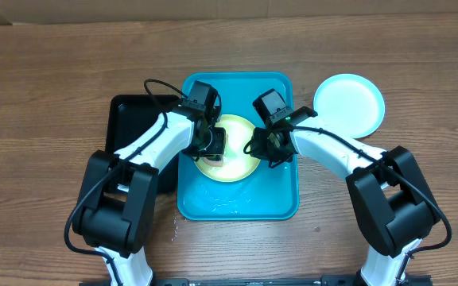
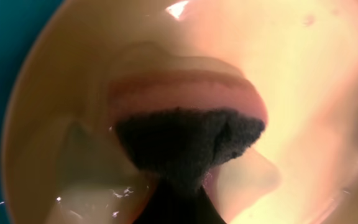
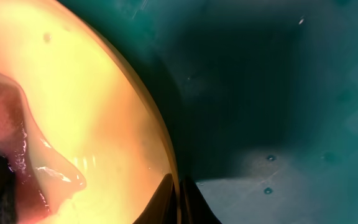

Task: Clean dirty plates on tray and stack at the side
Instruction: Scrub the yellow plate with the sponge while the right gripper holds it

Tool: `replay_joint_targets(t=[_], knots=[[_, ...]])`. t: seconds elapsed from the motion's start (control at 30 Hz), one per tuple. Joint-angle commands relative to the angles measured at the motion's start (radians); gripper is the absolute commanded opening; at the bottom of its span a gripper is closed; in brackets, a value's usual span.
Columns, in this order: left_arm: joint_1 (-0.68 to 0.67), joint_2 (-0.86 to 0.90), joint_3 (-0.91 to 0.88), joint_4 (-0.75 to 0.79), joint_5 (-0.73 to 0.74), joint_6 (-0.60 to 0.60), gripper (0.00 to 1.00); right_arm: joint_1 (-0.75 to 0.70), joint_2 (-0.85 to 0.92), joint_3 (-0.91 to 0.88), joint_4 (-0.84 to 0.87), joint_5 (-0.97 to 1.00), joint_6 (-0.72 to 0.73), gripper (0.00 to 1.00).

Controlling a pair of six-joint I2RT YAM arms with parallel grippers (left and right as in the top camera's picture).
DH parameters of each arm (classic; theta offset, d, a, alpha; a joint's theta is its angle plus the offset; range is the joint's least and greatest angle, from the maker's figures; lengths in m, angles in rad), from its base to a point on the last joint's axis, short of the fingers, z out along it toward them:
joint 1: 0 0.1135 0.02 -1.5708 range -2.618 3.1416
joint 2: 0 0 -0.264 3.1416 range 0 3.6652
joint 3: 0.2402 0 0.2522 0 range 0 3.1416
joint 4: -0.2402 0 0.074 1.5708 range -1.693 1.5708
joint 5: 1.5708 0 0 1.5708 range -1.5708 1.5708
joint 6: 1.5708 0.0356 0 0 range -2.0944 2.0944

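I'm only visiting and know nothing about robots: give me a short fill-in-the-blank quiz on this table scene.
1. The left gripper presses a dark sponge onto the yellow-green plate in the turquoise tray, while the right gripper pinches that plate's ___.
2. The plate lying outside the trays is coloured ___.
3. The smaller tray is coloured ___.
Missing words: rim, blue, black.

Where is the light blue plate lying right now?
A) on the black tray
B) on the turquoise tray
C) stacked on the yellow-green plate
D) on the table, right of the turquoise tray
D: the light blue plate lies alone on the wooden table, to the right of the turquoise tray, while the yellow-green plate sits on that tray.
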Motion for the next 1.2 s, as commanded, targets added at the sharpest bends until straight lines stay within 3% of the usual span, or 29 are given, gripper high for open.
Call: replay_joint_targets(t=[0.0,0.17,0.33,0.47,0.67,0.77,1.03,1.17], knots=[[-0.015,0.059,-0.008,0.022,0.269,0.038,0.04,0.006,0.003,-0.007,0.012,0.0,-0.002,0.04],[0.015,0.054,0.056,0.016,0.447,0.037,0.04,0.006,0.003,-0.007,0.013,-0.003,-0.002,0.04],[0.045,0.022,0.172,-0.068,0.439,0.034,0.04,0.006,0.003,-0.007,0.011,-0.003,-0.002,0.04],[0.04,0.006,0.216,-0.135,0.284,0.034,0.04,0.006,0.003,-0.007,0.011,-0.003,-0.002,0.04],[0.034,0.01,0.212,-0.198,-0.071,0.005,0.04,0.006,0.003,-0.007,0.012,-0.003,-0.002,0.04],[0.034,0.01,0.205,-0.199,-0.15,-0.012,0.04,0.006,0.003,-0.007,0.012,-0.003,-0.002,0.04],[0.027,0.066,0.18,-0.192,-0.135,-0.015,0.04,0.006,0.003,-0.007,0.013,-0.003,-0.002,0.04],[0.024,0.172,0.178,-0.193,0.051,0.05,0.04,0.006,0.003,-0.007,0.013,-0.003,-0.002,0.04]])
